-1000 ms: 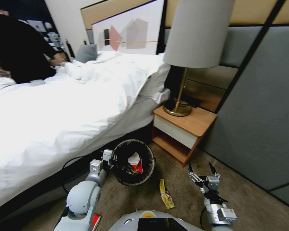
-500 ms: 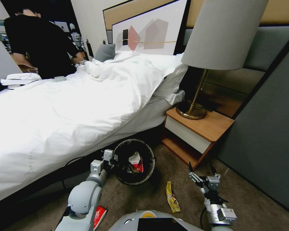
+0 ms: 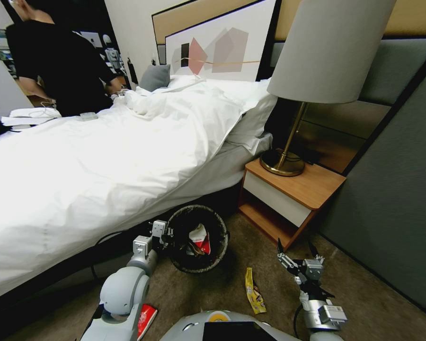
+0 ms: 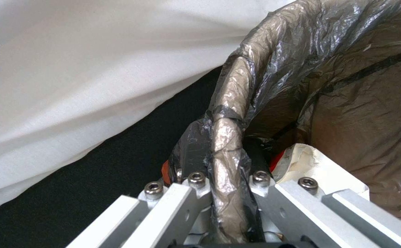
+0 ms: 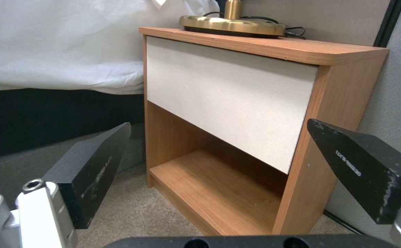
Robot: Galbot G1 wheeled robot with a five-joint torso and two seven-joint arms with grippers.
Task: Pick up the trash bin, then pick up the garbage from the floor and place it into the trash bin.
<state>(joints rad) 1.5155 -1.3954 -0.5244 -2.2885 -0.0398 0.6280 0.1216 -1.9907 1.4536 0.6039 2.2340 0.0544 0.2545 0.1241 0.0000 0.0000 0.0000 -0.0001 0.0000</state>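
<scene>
The trash bin (image 3: 196, 269) with its dark bag liner hangs by the bed's edge, and my left gripper (image 3: 163, 233) is shut on its rim. In the left wrist view the fingers (image 4: 182, 196) clamp the bag-covered rim (image 4: 237, 89), one inside and one outside. A red-and-white carton (image 3: 201, 239) lies inside the bin. A yellow wrapper (image 3: 254, 290) lies on the carpet between my arms. A red-and-white piece (image 3: 146, 318) lies on the floor beside my left arm. My right gripper (image 3: 296, 250) is open and holds nothing, above the carpet in front of the nightstand (image 5: 237, 103).
The bed (image 3: 104, 156) with its white duvet fills the left. The wooden nightstand (image 3: 293, 189) carries a brass lamp (image 3: 284, 163) at the right, against the grey wall panels (image 3: 388, 213). Carpet lies open around the yellow wrapper.
My base turned between one second ago and half a second ago, shifting the room in the picture. Since then the right gripper has barely dropped. The left gripper still holds the bin.
</scene>
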